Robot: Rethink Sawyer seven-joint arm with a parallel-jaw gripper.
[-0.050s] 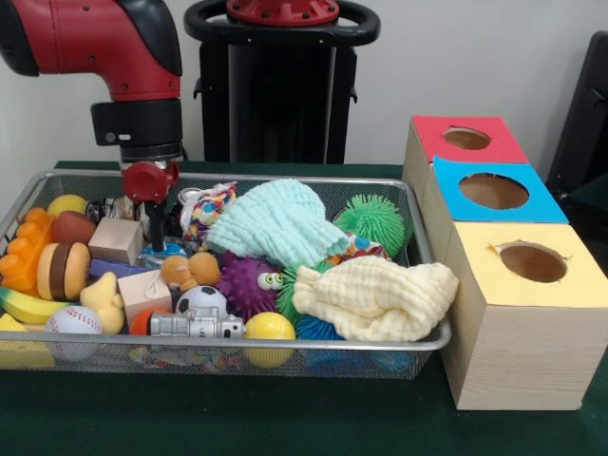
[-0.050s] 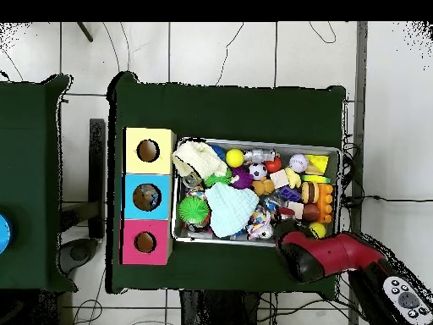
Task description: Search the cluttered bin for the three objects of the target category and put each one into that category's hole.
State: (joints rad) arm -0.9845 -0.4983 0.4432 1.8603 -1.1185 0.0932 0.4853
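My red and black gripper [image 1: 155,214] reaches down into the far left part of the silver wire mesh bin [image 1: 285,356], among the toys beside a pale wooden cube [image 1: 116,240]; whether its fingers are apart or together I cannot tell. Right of the bin stand three boxes: red-topped [image 1: 465,139], blue-topped [image 1: 494,191], yellow-topped [image 1: 532,263], each with a round hole.

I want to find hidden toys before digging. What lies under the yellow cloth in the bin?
A blue spiky ball pokes out beneath the yellow cloth, with a green spiky one at its left edge. Anything else under the cloth is covered.
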